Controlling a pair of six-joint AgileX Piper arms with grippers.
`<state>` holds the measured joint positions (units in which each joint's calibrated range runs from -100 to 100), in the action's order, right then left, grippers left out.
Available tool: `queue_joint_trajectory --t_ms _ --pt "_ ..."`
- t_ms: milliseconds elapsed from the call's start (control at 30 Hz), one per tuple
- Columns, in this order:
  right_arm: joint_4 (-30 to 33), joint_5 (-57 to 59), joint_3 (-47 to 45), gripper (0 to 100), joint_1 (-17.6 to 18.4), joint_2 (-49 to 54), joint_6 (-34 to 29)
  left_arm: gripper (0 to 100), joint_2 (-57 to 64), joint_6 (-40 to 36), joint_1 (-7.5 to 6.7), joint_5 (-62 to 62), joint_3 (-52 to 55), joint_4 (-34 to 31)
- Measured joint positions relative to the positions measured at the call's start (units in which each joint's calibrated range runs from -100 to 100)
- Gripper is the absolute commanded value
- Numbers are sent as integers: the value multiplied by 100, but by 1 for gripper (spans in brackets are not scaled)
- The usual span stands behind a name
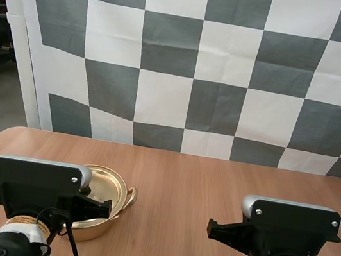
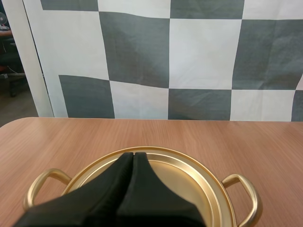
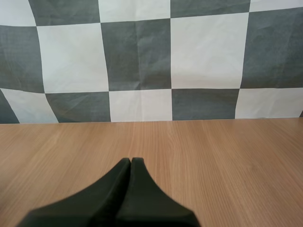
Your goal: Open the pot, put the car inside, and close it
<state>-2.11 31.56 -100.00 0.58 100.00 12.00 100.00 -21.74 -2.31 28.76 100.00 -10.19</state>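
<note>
– Right beneath my left pincer [image 2: 133, 153] sits the pot [image 2: 189, 175], close to my side of the table [image 2: 151, 132].

– What does it look like?

– Shiny gold metal, round and shallow. Nearest me, my own fingers cover its middle. Around them I see a smooth golden disc inside a raised ring. At either side a looped handle sticks out, one [image 2: 40, 182] to my left and one [image 2: 248, 194] to my right. Past the far rim there is only bare wood grain.

– Is that disc the lid, or the pot's floor?

– I cannot tell. The centre is hidden behind my fingers.

– And the left pincer itself?

– Pressed together, the two black fingers lying as one dark wedge with nothing between them. The tips point forward over the pot's middle, and I cannot tell whether they touch it.

– Your right pincer [image 3: 131, 160]?

– Also pressed together on nothing, pointing forward over plain tabletop, well apart from the pot.

– How do the arms sit from above?

– My left arm [image 1: 34, 188] reaches forward low over the table, its front end overlapping the pot's near side. My right arm [image 1: 288, 228] lies level with it on the other side, aimed the same way, with open wood between the two.
</note>
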Motion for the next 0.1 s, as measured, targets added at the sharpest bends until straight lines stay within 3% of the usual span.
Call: queue_joint_trajectory --t_ms 100 --pt "0 0 0 0 0 0 0 0 0 0 0 0 0 0"
